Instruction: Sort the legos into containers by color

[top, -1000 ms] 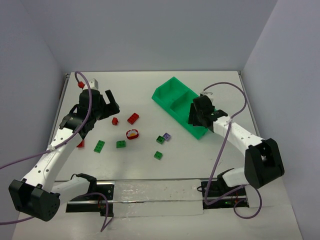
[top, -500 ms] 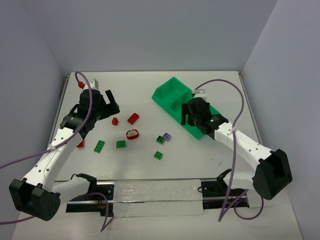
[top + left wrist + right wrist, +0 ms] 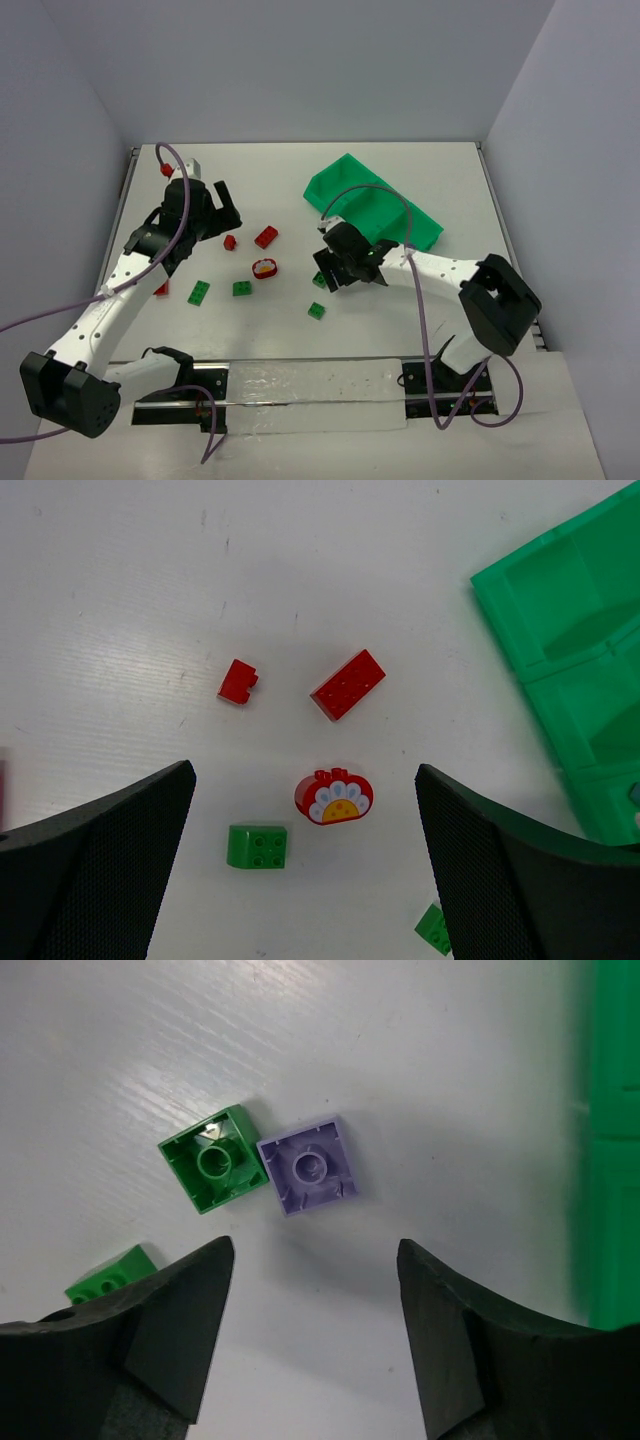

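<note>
Right gripper: jaws spread wide with nothing between them. It hangs low over the table.
Nearest piece: light purple brick, just ahead of the finger gap, hollow underside up and skewed to the jaw line.
Neighbour: upturned green brick, touching or all but touching the purple brick's left side. A second green brick lies close by the left finger.
Step in hand (judged): lining up to grasp the light purple brick. Closing has begun.
Method advised:
- Move forward until the brick sits centred between the pads.
- Turn the wrist so the pads meet two flat faces, not corners.
- Choose the faces that look away from the upturned green brick, since no clear gap shows on that side.
- Go down fully before closing on the brick.

Risk (judged): a finger landing on the neighbour, or both bricks being pinched together.
Tray: at the right edge of the wrist view, near the brick. The carry looks short.
Left gripper: jaws wide and empty, held above the rounded red piece.
Around it: long red brick, small red brick and a green square brick.
Progress (judged): early, as most bricks lie loose on the table.
</note>
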You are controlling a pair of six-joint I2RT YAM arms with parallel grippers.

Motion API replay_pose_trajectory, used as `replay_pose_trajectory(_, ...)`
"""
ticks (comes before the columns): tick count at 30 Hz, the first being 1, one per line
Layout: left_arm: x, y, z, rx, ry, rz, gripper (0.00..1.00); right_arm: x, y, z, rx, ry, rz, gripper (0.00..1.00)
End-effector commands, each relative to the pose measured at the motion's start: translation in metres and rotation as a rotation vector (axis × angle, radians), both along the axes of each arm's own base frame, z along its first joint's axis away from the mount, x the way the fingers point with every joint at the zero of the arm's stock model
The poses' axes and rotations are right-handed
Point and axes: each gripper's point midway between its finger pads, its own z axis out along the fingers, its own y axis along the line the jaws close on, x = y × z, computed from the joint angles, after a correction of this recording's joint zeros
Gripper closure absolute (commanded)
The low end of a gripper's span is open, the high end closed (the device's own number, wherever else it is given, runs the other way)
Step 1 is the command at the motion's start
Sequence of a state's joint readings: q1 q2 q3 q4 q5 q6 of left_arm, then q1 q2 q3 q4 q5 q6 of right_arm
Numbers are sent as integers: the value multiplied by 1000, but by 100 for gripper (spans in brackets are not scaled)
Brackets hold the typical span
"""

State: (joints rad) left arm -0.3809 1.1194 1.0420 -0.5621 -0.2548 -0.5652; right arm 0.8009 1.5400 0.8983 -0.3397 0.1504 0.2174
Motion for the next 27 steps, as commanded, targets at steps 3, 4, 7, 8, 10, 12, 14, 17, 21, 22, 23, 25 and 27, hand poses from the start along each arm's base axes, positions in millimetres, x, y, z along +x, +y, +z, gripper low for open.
replay_pose_trajectory(3,5,-1,10,-2,-27,12,1,18,24,0,16,-27,39,36)
replay_pose_trajectory(4,5,-1,10,-1,-27,13,1,19,25,1,15,-28,41,36)
replay_pose_trajectory(7,5,1,9,10,-23,20,1,23,24,-8,-12,-20,38,37)
replay_pose_trajectory(8,5,1,9,12,-22,20,1,24,25,-10,-13,-20,37,37)
replay_pose_trajectory(10,5,2,10,12,-25,23,1,26,25,-12,-16,-21,33,37)
replay_pose_trajectory(12,5,1,11,10,-28,19,1,28,27,-14,-15,-25,29,37)
replay_pose_trajectory(14,5,1,12,9,-29,20,1,31,28,-15,-15,-28,24,36)
replay_pose_trajectory(17,4,1,10,10,-24,19,1,37,32,-13,-8,-38,18,36)
replay_pose_trajectory(21,2,1,9,2,-25,16,1,43,33,-8,-3,-59,4,41)
replay_pose_trajectory(22,1,2,9,4,-25,19,1,44,33,-6,-1,-64,1,44)
replay_pose_trajectory(23,0,2,9,6,-26,19,1,45,33,-5,1,-68,-1,48)
replay_pose_trajectory(25,0,2,9,6,-28,16,1,46,33,-2,7,-74,-7,59)
replay_pose_trajectory(27,-1,2,8,6,-26,16,1,45,33,4,20,-82,-14,67)
